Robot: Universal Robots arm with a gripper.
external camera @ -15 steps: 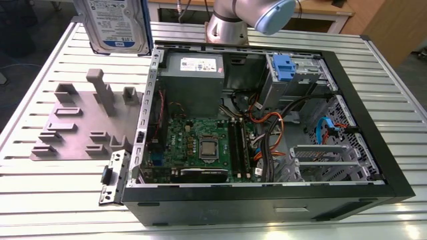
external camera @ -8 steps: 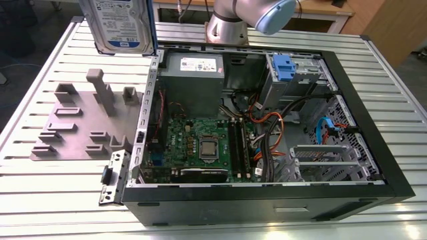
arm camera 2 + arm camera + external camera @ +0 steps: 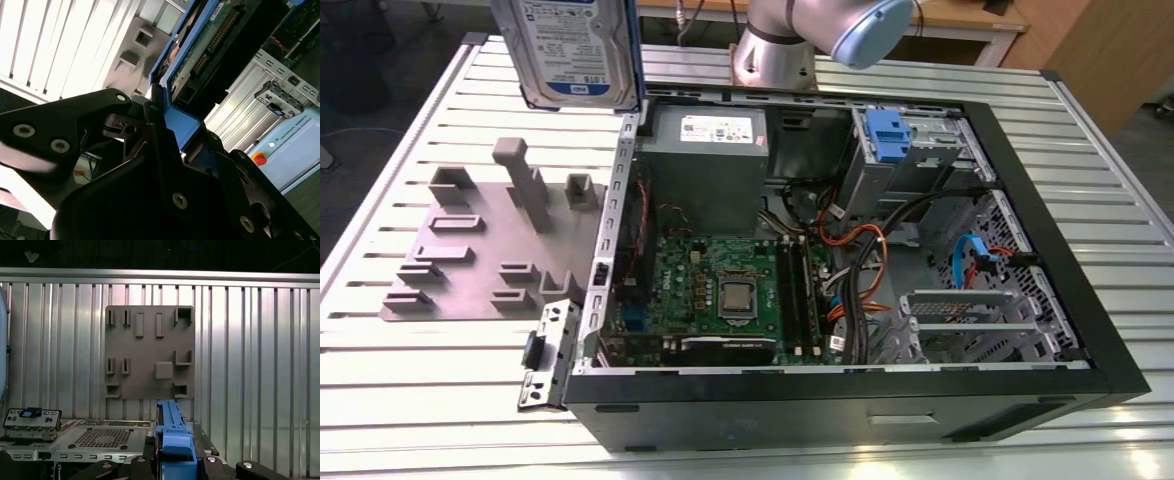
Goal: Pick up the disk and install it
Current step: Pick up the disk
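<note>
Disk [image 3: 570, 50] in blue carrier frame, upright in mid-air above the slatted worktop [image 3: 400, 390], beside the open computer case's [image 3: 854, 410] corner at the exterior view's left. Fingers [image 3: 157, 132] clamped narrowly on its blue edge in the second wrist view.

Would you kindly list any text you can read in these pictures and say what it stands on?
On the disk: white-and-blue label, "1.0TB", most other print too small to read.
On the power supply: white label, too blurred to read.
On the light-blue control panel: "UNIVERSAL ROBOTS".
</note>
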